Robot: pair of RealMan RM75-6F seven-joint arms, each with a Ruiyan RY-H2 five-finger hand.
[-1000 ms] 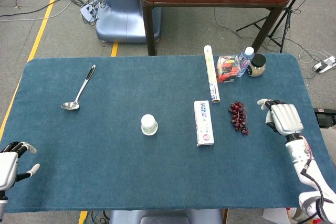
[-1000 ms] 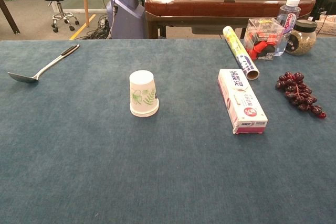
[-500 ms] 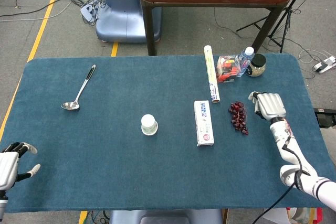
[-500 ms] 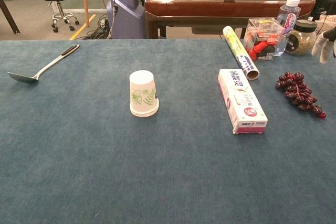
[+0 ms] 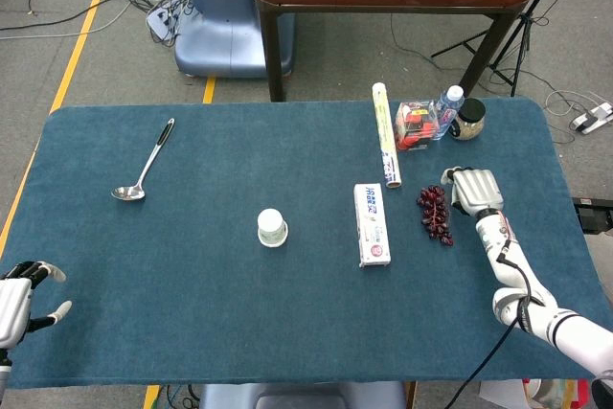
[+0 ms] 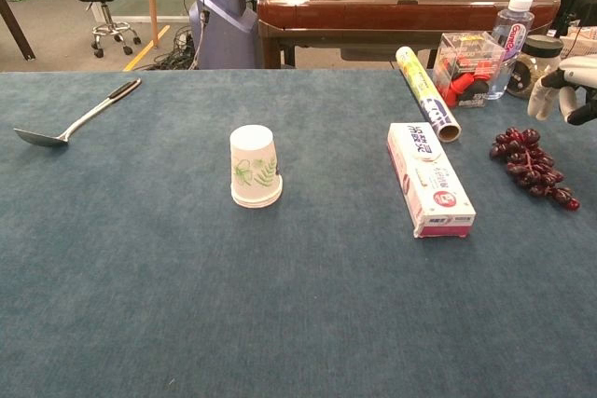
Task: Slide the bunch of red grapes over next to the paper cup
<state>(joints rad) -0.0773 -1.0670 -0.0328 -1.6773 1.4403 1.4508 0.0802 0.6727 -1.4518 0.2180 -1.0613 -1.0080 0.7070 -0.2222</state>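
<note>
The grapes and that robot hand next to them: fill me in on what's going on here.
The right robot hand hovers just beside the bunch of red grapes, fingers apart, not holding or clearly touching them. The grapes lie on the blue table, to the right of a long white box. The upturned paper cup stands on the far side of that box, so the slide is not yet done. The left robot hand sits idle at the table's near-left corner.
</note>
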